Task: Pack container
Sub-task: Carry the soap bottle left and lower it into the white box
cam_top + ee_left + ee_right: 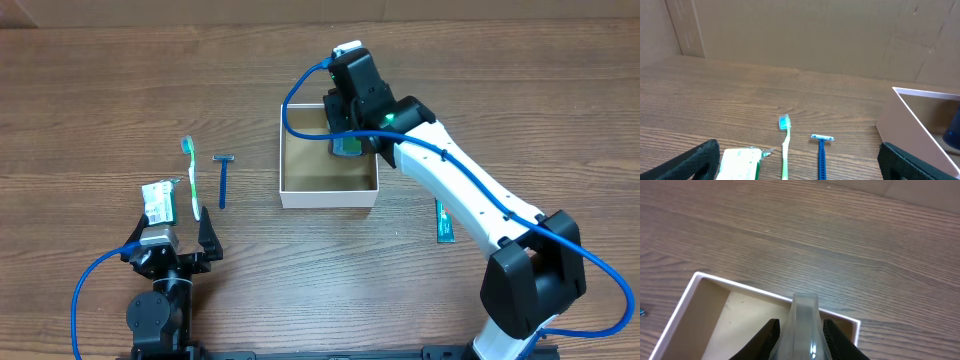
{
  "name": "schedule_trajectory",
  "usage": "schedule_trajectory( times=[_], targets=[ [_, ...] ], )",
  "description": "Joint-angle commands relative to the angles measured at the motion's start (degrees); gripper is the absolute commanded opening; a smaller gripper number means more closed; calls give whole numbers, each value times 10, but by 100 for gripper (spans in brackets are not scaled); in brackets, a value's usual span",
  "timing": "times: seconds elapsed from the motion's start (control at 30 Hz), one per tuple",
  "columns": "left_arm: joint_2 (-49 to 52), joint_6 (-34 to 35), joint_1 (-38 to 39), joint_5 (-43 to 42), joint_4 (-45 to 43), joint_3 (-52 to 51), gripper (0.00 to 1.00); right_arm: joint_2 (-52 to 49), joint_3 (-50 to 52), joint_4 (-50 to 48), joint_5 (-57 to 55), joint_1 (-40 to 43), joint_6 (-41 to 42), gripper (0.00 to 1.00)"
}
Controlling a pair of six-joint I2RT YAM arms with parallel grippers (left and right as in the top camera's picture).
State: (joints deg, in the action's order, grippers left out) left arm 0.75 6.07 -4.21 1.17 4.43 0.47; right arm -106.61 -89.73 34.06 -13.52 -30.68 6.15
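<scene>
The container [330, 198], a shallow white-walled box with a tan floor, stands at mid-table; its wall also shows in the right wrist view [682, 310] and the left wrist view [910, 120]. My right gripper [350, 135] hangs over its far right corner, shut on a clear soft tube [804, 312] whose teal end [348, 148] shows below the fingers. My left gripper [172, 238] [800, 162] rests open near the front left. A white-and-green wrapped soap [740, 162] lies just ahead of it, close to the left finger.
A green toothbrush [189, 175] and a blue razor [223, 180] lie side by side left of the container, ahead of the left gripper. A flat green packet [443, 221] lies right of the container, beside the right arm.
</scene>
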Motion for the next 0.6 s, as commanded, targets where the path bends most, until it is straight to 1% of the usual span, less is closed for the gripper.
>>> schedule_trajectory(
  times=[0.0, 0.57],
  targets=[
    [-5, 8, 1, 3, -2, -2, 100, 10, -22, -13, -7, 9, -2, 29],
    [-5, 8, 1, 3, -2, -2, 100, -21, -21, -8, -5, 9, -2, 29]
  ],
)
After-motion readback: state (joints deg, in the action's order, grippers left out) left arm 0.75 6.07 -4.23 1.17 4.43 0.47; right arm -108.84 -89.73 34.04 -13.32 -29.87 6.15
